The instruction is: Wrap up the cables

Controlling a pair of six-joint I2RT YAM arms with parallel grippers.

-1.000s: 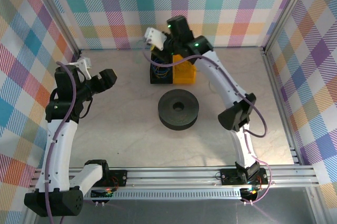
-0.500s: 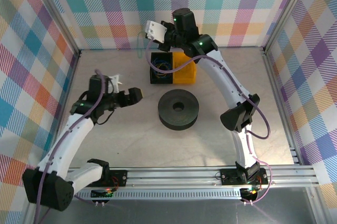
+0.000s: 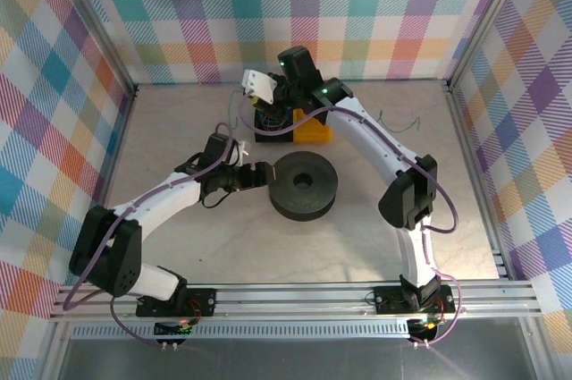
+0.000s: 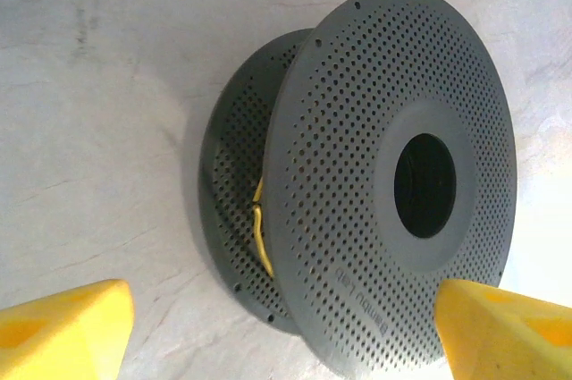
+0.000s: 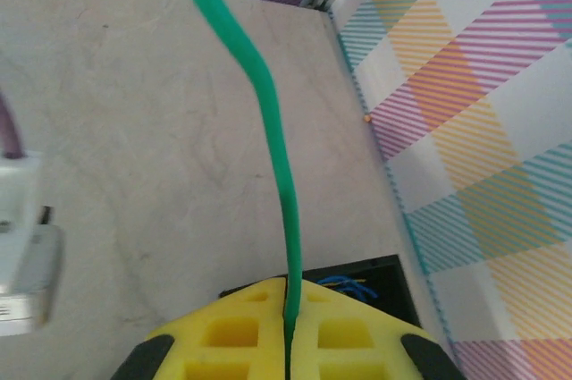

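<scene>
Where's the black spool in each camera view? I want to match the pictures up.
Top external: the black spool lies flat mid-table, just beyond the left gripper.
Left wrist: centre-right, seen tilted, between the yellow fingertips.
Right wrist: this camera looks elsewhere, along the green cable towards a wall corner, with the black bin at the bottom.
Shared landmark: the marbled table.
</scene>
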